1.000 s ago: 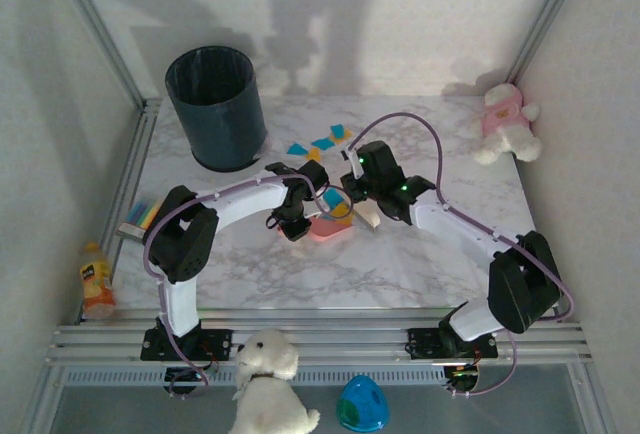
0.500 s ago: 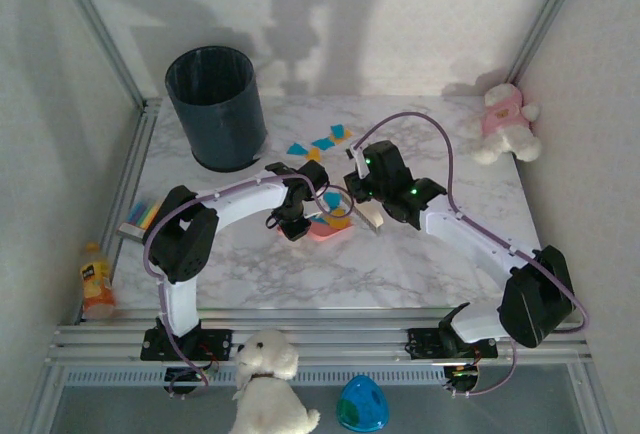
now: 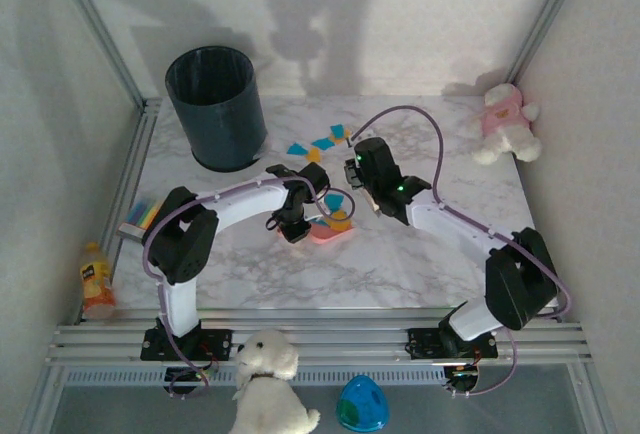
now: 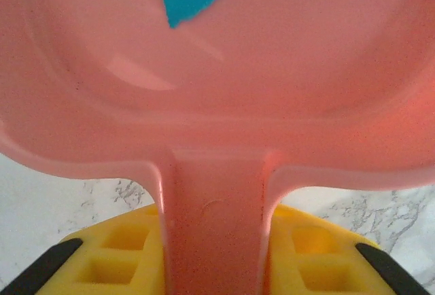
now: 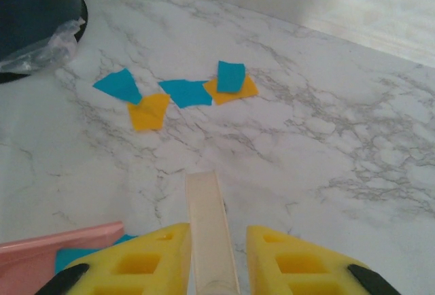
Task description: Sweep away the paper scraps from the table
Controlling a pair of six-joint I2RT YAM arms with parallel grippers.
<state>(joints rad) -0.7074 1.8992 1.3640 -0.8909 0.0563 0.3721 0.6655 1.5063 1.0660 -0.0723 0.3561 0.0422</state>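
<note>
Top external view, change noted: the right gripper (image 3: 362, 182) has drawn away from the pink dustpan (image 3: 335, 232), beside which it stood a second ago, and now sits farther up the tabletop (image 3: 430, 254), nearer the loose paper scraps (image 3: 320, 144); the right elbow has swung inward with it; the left gripper (image 3: 293, 222) and the dustpan have not shifted. Judgement: one sweep into the pan appears complete and the right arm is repositioning for the far group; the task is part done, not finished.

Gripper state: in the right wrist view the right gripper (image 5: 212, 257) is closed narrow on a pale sweeping tool (image 5: 207, 220), whose stem runs forward out of the grip; its working end cannot be made out; in the left wrist view the left gripper (image 4: 214, 261) is clamped on the dustpan by its handle.

Scraps, location: five pieces lie loose on the marble beyond the tool, to the right of the dark bin (image 5: 30, 9); three are blue and two orange; the rightmost blue piece overlaps an orange one; further blue and orange pieces rest in the dustpan.

Scraps, condition: thin, angular, flat against the surface; none curled or standing.
</note>
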